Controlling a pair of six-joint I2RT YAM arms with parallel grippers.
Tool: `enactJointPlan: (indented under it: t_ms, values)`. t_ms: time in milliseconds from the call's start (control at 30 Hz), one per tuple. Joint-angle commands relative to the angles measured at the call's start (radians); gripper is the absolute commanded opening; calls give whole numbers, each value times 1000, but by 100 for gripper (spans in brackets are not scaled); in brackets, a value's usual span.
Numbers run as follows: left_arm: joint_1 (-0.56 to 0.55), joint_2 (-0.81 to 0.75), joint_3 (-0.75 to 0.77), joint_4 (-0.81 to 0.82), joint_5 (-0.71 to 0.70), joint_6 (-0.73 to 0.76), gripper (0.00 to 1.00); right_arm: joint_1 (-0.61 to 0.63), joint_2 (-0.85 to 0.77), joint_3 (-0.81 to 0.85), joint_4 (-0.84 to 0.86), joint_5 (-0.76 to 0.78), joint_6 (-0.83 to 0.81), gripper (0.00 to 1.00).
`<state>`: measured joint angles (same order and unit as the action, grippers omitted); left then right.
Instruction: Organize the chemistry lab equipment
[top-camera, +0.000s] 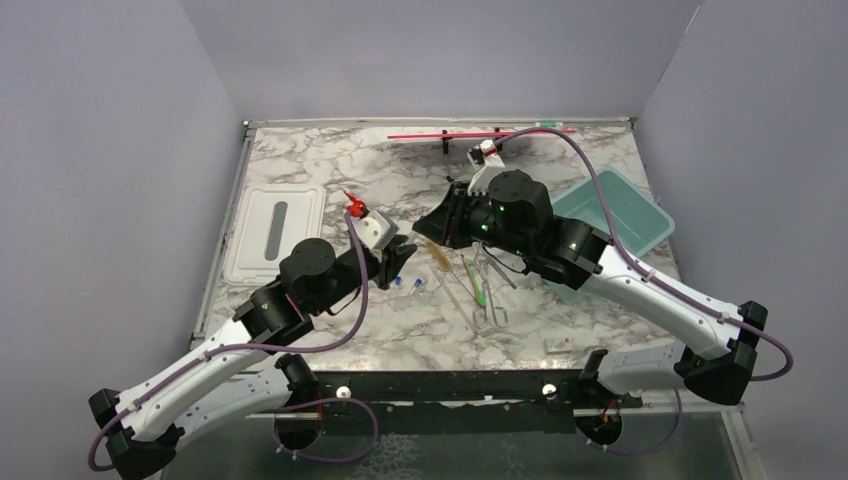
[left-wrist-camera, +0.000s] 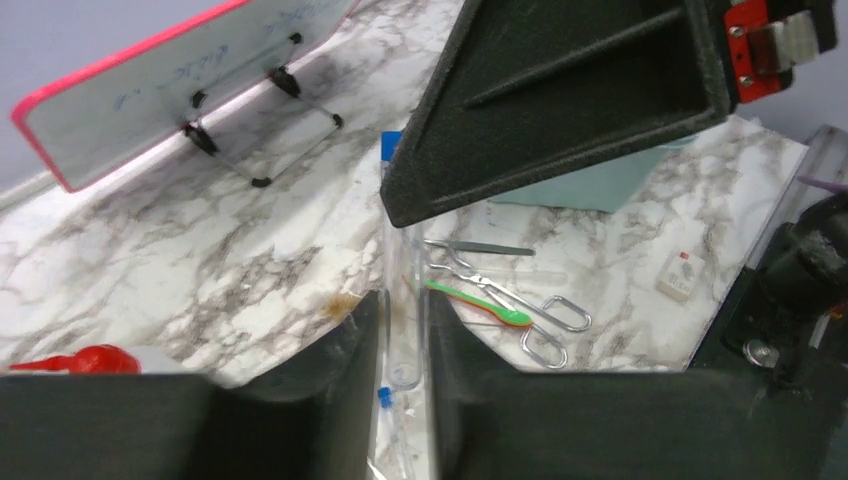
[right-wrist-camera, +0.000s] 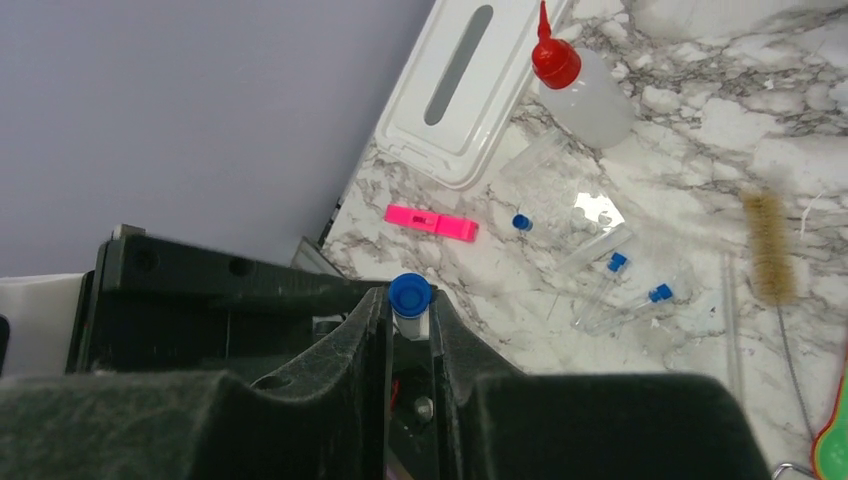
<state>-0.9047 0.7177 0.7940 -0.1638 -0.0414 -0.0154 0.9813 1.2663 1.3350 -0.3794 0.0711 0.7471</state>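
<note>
Blue-capped tube (left-wrist-camera: 405, 255), seemingly in left hand (left-wrist-camera: 403, 325) and right hand (right-wrist-camera: 410, 322), partly hidden

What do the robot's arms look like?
The left arm and right arm have white shells, chunky black joints and a purple cable looping along each. The left gripper and right gripper are black, with textured wedge-shaped fingers. Small green lights glow near the right wrist.
</note>
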Motion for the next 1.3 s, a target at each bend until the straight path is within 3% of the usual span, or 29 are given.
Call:
enactJointPlan:
  t_ms: [0, 100, 167, 400, 667, 867, 1267]
  values:
    - [1, -20, 10, -44, -143, -37, 47, -10, 31, 30, 51, 21, -125, 20]
    - [0, -47, 42, -98, -218, -41, 66, -11, 52, 23, 95, 45, -237, 20]
    - [1, -64, 83, -163, -267, -36, 70, -17, 69, 8, 161, 35, -318, 20]
    - [0, -116, 234, -264, -476, -23, 73, -26, 171, -84, 354, -34, -529, 20]
    - [0, -58, 384, -235, -753, 9, 74, -25, 294, -186, 562, -191, -672, 19]
    - [0, 25, 442, -194, -752, 21, 76, -24, 372, -270, 764, -405, -800, 21]
    - [0, 207, 648, -235, -746, -20, 76, -23, 533, -258, 853, -518, -928, 18]
